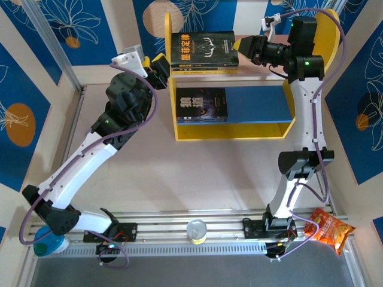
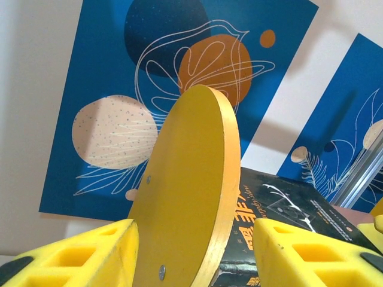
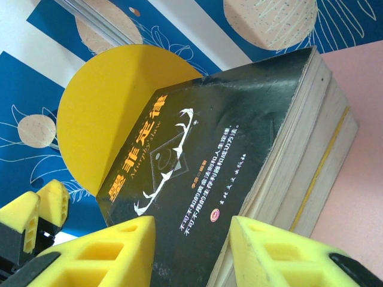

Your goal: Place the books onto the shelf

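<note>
Nearest on the shelf (image 1: 239, 133), one black book (image 1: 202, 104) lies flat in the blue lower tier. Behind it, on the pink upper board (image 1: 263, 70), sits the stack of books (image 1: 203, 49), black cover uppermost, close against the shelf's left end.

The step in hand looks like settling that stack. The right tool (image 1: 244, 46) is at the stack's right edge, its jaws narrowly apart with the stack's corner between them. I cannot tell whether they pinch it or merely bracket it. The left tool (image 1: 158, 67) is at the shelf's left end, jaws about half apart astride the round yellow side panel (image 2: 185, 197). It seems to guard the shelf rather than clamp it.

To do this well, push level along the board toward that panel, and slowly, so the lower books travel with the top one. Let the left tool brace the shelf against sliding. Then draw the right tool straight back so nothing drags off.

From above, the stack shows dark spines with a yellow one at the bottom. The right wrist view adds its page edges, showing several books and a thin yellow line low in the pile. The left wrist view shows book cover between the panel and one yellow finger (image 2: 311, 251), so there is a gap there.
</note>
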